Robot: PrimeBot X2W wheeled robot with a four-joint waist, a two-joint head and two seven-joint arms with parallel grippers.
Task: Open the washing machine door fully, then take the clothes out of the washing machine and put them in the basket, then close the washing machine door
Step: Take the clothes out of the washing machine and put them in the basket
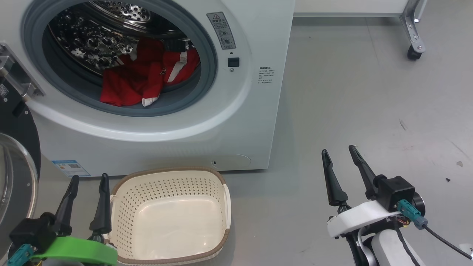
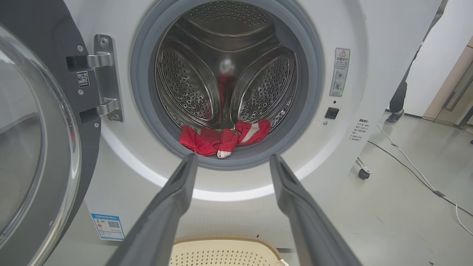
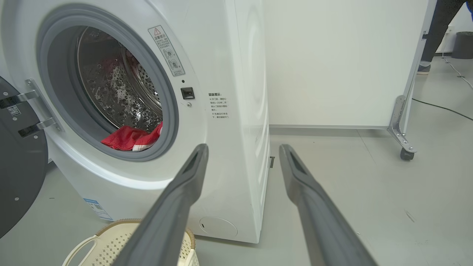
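The white washing machine (image 1: 236,125) stands with its door (image 1: 16,155) swung wide to the left; the door's glass bowl (image 2: 33,147) fills the left wrist view's left side. Red and white clothes (image 1: 147,75) lie at the front of the steel drum, draped onto the grey seal (image 2: 221,138) (image 3: 131,138). The cream basket (image 1: 173,188) sits empty on the floor before the machine. My left gripper (image 1: 88,181) hangs open just left of the basket, pointing at the drum (image 2: 231,162). My right gripper (image 1: 338,153) is open over bare floor at the right (image 3: 242,151).
Grey floor stretches to the right of the machine. A white panel on a castor (image 1: 414,53) stands at the back right. A cable (image 2: 410,166) runs across the floor, and a person's foot (image 2: 394,116) shows beyond the machine.
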